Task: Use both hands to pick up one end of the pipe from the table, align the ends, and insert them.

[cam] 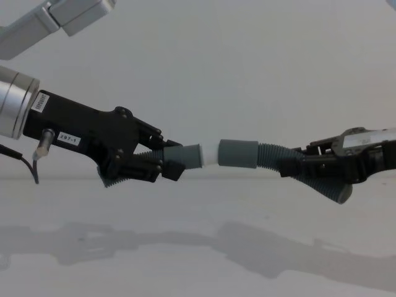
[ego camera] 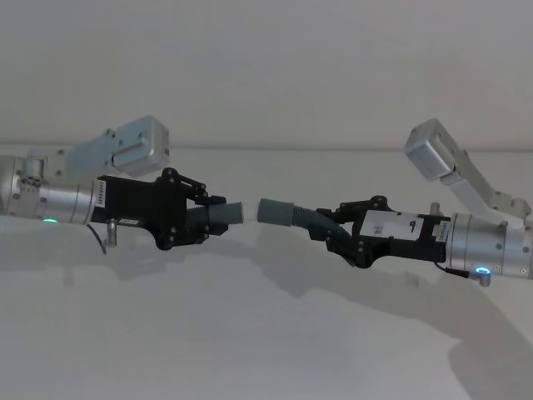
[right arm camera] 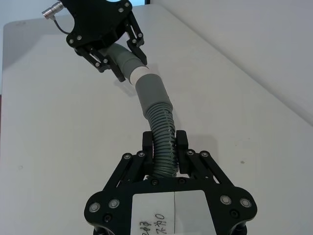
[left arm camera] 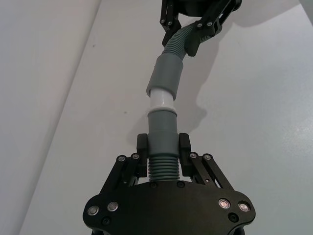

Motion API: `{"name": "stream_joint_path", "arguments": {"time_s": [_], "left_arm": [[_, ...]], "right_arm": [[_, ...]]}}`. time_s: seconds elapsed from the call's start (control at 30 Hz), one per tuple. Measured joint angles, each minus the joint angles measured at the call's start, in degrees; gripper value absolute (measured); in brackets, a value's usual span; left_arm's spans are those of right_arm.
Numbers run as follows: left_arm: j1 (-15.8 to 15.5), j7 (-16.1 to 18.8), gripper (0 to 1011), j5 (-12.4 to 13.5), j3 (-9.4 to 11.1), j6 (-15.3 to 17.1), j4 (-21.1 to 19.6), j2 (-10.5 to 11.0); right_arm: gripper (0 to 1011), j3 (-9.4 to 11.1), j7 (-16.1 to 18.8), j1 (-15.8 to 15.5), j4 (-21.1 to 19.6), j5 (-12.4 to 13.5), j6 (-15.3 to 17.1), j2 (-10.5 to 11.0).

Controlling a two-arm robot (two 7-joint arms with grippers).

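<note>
The left gripper (cam: 162, 162) grasps the white-tipped pipe piece (cam: 193, 154) at 9 o'clock; the right gripper (cam: 296, 166) grasps the sleeve piece (cam: 247, 153) at 3 o'clock. The ends look aligned, tip at the sleeve mouth above the table (cam: 198, 247), so next I judge a straight push together.

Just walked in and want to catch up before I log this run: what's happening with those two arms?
Each arm holds one pipe piece above the table. The left hand is shut on the piece with the white tip, and the right hand is shut on the ribbed hose of the piece with the wider sleeve. The two ends face each other, roughly lined up. In the chest and wrist views the white tip meets the sleeve's mouth, but much of it still shows, so it is not pushed home.
</note>
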Motion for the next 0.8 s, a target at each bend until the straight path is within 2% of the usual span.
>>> {"name": "stream_joint_path", "arguments": {"time_s": [0.8], "left_arm": [[0.24,0.01,360,-0.32,0.00,0.29,-0.73,0.45]], "right_arm": [[265,-0.56,0.06,0.34,-0.12,0.53,0.06,0.14]]}}
